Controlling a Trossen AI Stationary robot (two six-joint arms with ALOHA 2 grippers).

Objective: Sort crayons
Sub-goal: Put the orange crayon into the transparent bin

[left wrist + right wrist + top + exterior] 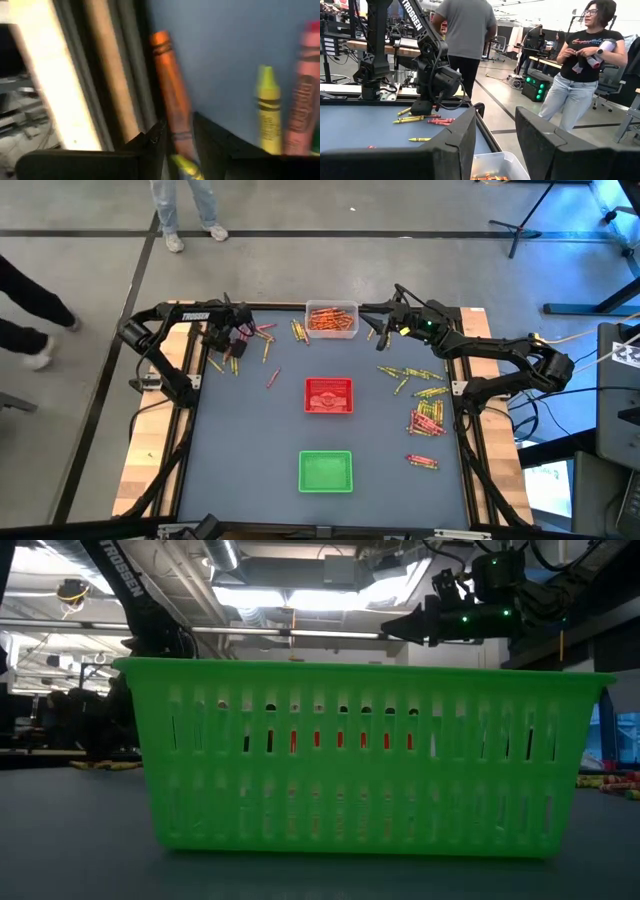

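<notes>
Left claw [172,145], upper left of the surface [250,440], holds its fingers open around an orange crayon [170,85] for sorting; right claw [495,145], fingers apart and empty, hovers over the clear tray [332,320].

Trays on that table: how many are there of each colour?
Clear tray, holding orange crayons: 1
Red tray: 1
Green tray: 1
Total: 3 trays
</notes>
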